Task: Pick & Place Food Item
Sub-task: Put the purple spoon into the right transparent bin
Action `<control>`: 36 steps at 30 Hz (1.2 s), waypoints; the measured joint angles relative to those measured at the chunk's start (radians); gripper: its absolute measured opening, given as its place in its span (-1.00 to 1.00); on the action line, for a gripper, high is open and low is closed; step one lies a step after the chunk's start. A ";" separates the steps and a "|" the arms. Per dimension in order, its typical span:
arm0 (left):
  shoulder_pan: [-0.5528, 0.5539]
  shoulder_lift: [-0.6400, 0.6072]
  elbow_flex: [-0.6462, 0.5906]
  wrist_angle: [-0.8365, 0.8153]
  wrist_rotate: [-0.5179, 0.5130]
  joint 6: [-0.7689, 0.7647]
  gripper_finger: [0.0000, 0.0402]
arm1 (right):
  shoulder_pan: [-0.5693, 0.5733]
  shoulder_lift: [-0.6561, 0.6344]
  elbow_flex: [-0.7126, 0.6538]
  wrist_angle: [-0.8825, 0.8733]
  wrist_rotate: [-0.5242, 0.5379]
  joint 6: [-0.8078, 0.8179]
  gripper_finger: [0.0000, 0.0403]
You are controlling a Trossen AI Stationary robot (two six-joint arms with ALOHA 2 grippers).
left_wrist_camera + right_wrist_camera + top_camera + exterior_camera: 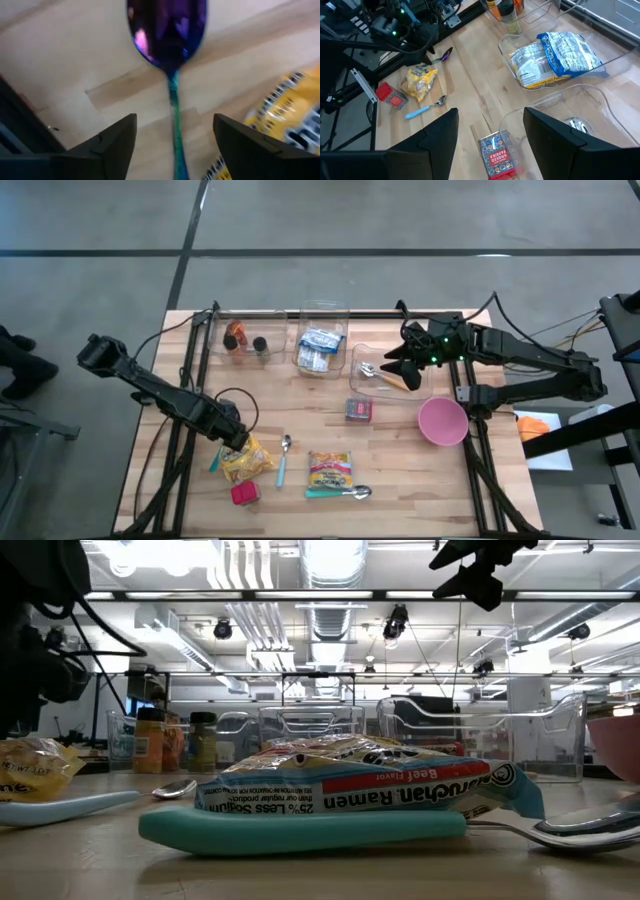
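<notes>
My left gripper point(232, 442) points down near the table's near-left corner, open. An iridescent purple spoon point(167, 35) lies on the wood, and its thin teal handle point(173, 110) runs between my left fingers without touching them. A yellow snack packet point(247, 460) lies flat just to the gripper's right, also seen in the left wrist view point(285, 120). A ramen packet point(330, 468) rests just behind a teal-handled spoon point(335, 493) near the front edge. My right gripper point(400, 365) hovers open over the far-right clear bins, nothing between its fingers point(445, 135).
Clear bins line the far edge: one with spice jars point(245, 340), one with a blue-white packet point(320, 350), one with spoons point(375, 370). A paprika box point(359, 410), a pink bowl point(442, 422), a red item point(244, 493) and a blue-handled spoon point(284, 460) lie around.
</notes>
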 joint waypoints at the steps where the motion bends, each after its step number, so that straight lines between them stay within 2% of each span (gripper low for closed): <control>1: 0.003 0.000 -0.009 0.010 0.000 -0.001 0.38 | 0.000 0.000 0.000 0.000 0.000 0.000 0.09; 7: 0.025 -0.003 -0.069 0.107 0.000 -0.002 0.41 | 0.000 0.000 0.000 0.000 0.000 0.000 0.09; 11: 0.034 -0.005 -0.084 0.111 0.004 0.002 0.34 | 0.000 0.000 0.000 0.000 0.000 0.000 0.09; 15: 0.038 -0.005 -0.086 0.098 0.004 0.055 0.13 | 0.000 0.000 0.000 0.001 0.000 0.000 0.09; 25: 0.042 -0.004 -0.089 0.088 -0.007 0.092 -0.57 | 0.000 0.000 0.003 0.001 0.000 -0.004 0.09; 32: 0.042 -0.003 -0.090 0.111 -0.015 0.115 -0.90 | 0.000 0.000 0.003 0.001 0.000 -0.011 0.09; 36: 0.043 0.000 -0.083 0.106 -0.018 0.118 -0.94 | 0.000 0.000 0.003 0.000 0.000 -0.011 0.09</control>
